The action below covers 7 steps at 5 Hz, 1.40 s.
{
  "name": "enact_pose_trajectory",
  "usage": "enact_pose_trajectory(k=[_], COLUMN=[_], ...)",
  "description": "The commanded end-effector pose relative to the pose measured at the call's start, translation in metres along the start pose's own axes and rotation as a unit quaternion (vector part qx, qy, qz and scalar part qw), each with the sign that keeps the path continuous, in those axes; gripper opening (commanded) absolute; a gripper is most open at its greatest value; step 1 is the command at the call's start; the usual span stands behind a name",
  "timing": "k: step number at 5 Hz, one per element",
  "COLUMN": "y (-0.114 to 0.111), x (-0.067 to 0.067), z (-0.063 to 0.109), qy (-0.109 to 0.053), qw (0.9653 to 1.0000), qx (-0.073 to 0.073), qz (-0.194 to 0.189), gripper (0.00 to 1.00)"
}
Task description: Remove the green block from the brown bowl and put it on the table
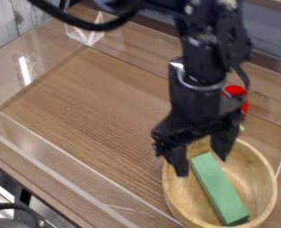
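We see the claw (204, 161) pointing straight down with its two black fingers (180, 164) spread wide, nothing between them. It hangs over the far-left part of the brown bowl (264, 162); one fingertip sits at the bowl's left rim, the other just past the far end of the green block (218, 190). We can't tell whether either tip touches the rim or the block, since motion blur softens both tips.

The green block lies flat inside the bowl, running diagonally from under the claw toward the bowl's near-right side. Its far end is not covered by the fingers.

The bowl sits at the table's (95, 98) near-right corner; its lower rim is cut off by the bottom edge of the view.

A red toy (236, 98) sits behind the arm (208, 53) near the table's right edge, mostly hidden by it, so its shape is unclear.

Clear acrylic walls (36, 134) edge the table; the arm's upper part is cut off at the top.
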State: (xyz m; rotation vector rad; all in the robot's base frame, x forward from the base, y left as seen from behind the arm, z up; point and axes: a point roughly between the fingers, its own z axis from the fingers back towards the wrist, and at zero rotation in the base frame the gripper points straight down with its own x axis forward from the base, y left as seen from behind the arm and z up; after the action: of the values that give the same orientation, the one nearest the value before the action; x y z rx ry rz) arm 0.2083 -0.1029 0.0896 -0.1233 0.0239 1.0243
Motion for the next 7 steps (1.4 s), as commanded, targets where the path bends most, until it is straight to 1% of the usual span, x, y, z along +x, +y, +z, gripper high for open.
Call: enact_pose_trajectory(k=[1,2,3,4,6,7], y=[-0.016,-0.018,-0.018,-0.017,-0.032,-0.036], x=[-0.013,-0.016,-0.011,-0.007,-0.011,-0.012], z=[-0.008,-0.021,-0.027,-0.026,-0.024,-0.024], qy=[-0.003,-0.002,-0.001,0.000,-0.004,-0.010], qw=[0.9992,0.9985,0.9984,0.9983,0.9981,0.9972], qx=[-0.017,-0.013,-0.019,-0.025,-0.036,-0.041], qz=[0.035,0.054,0.054,0.053,0.049,0.062], gripper=[1.00,1.00,1.00,1.00,1.00,1.00])
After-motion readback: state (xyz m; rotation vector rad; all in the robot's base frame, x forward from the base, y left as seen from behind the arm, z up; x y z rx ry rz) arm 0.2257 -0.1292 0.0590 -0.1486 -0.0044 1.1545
